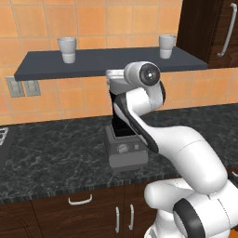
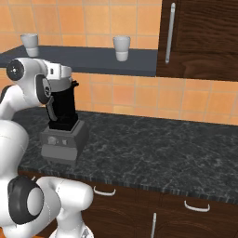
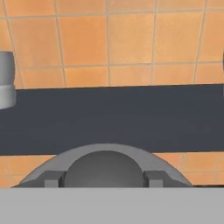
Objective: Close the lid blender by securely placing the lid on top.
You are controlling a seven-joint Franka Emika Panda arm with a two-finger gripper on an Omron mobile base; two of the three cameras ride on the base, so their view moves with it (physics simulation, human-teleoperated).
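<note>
**Jaws clamped on the lid at the top of the blender**

Where the hand meets the jar, the jaws are closed on the grey lid (image 3: 104,168), a domed round piece seen from the hand camera with the two small square fingertips on either side of its middle. In the base views the lid (image 2: 62,83) sits level at the mouth of the blender (image 2: 62,128), with the white wrist right over it; whether it is fully seated I cannot tell.

The blender (image 1: 124,139) stands upright on the dark marbled table (image 2: 162,148), its black jar tapering down into a boxy grey base with a round dial on the front. It is near the tiled wall, under the front edge of a dark shelf (image 1: 107,61).

Two white cups stand on that shelf, one to the left (image 1: 67,49) and one to the right (image 1: 167,46), well apart from each other. A dark wooden cupboard (image 2: 200,37) with a long metal handle hangs beside the shelf, and drawers with curved handles run under the table.
</note>
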